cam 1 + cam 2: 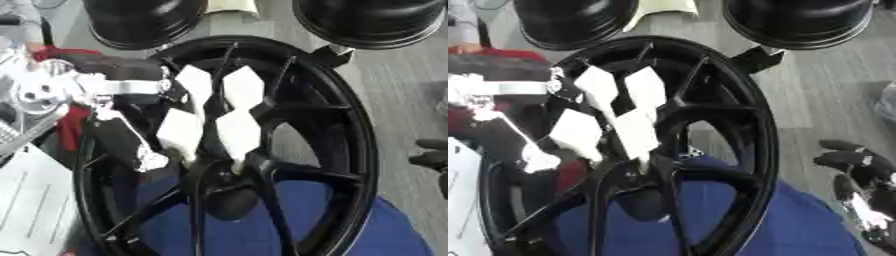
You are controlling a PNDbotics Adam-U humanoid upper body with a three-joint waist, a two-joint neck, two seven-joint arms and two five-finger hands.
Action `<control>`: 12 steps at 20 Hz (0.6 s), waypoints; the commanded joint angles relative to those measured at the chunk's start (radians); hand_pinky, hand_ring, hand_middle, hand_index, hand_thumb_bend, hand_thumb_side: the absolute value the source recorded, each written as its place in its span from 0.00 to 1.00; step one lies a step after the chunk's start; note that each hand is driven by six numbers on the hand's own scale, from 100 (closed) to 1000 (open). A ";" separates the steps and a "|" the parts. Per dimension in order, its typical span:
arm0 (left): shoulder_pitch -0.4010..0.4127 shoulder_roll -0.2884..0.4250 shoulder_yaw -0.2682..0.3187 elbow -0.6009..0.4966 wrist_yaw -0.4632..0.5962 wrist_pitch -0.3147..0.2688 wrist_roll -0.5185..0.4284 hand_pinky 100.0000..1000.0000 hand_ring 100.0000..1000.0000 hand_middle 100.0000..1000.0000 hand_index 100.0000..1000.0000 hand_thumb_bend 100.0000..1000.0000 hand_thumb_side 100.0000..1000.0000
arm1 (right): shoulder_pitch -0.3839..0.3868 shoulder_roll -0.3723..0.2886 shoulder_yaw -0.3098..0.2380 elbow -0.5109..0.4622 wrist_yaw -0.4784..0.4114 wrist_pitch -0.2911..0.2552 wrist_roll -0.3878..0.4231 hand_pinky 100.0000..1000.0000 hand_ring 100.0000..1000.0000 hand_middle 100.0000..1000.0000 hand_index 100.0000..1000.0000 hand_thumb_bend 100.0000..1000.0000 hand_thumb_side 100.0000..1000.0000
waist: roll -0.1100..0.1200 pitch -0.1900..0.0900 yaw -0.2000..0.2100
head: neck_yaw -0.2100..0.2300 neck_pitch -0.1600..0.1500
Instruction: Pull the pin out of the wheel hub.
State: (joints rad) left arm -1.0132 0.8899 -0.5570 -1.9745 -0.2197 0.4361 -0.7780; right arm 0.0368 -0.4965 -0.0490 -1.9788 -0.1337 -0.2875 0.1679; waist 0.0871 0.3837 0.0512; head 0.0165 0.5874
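We view from above a black wheel hub (350, 145) standing on a blue surface (289, 220), its spokes meeting at the centre (229, 197). Our left hand (214, 120), with white finger segments, reaches in from the left side and lies over the spokes, its fingertips (236, 162) spread just left of the pins. The pins are in plain view: four with large white heads stand up from the hub. The fingers look bent at mid-length, but whether they close on anything we cannot tell. Our right hand (859, 172) rests outside the rim at the right edge, fingers relaxed, well apart from the centre. The left hand is therefore much the nearer, and we judge the pull falls to it.
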 commanded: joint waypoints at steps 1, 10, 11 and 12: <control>-0.012 0.042 0.044 -0.024 0.032 0.037 -0.022 0.54 0.50 0.28 0.37 0.00 0.11 | 0.003 -0.019 -0.008 -0.021 -0.008 -0.005 -0.004 0.88 0.76 0.84 0.74 0.00 0.45 | -0.005 -0.032 0.002 | 0.002 -0.001; -0.027 0.051 0.122 -0.025 0.121 0.010 0.045 0.53 0.49 0.26 0.36 0.00 0.14 | 0.013 -0.019 -0.011 -0.021 -0.009 -0.017 -0.005 0.88 0.76 0.84 0.74 0.00 0.45 | -0.012 -0.038 0.007 | 0.002 0.016; -0.027 0.053 0.133 -0.025 0.133 0.005 0.055 0.53 0.49 0.26 0.36 0.00 0.14 | 0.014 -0.018 -0.011 -0.021 -0.008 -0.018 -0.006 0.88 0.76 0.84 0.74 0.00 0.45 | -0.013 -0.039 0.008 | 0.002 0.017; -0.026 0.056 0.146 -0.025 0.146 -0.001 0.065 0.52 0.49 0.26 0.36 0.00 0.15 | 0.016 -0.018 -0.012 -0.021 -0.008 -0.019 -0.007 0.88 0.76 0.84 0.74 0.00 0.45 | -0.014 -0.040 0.010 | 0.001 0.019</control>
State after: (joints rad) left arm -1.0210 0.9074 -0.4442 -1.9898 -0.0901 0.4305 -0.7184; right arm 0.0530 -0.4969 -0.0495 -1.9788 -0.1343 -0.3022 0.1630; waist 0.0769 0.3757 0.0600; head 0.0163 0.6051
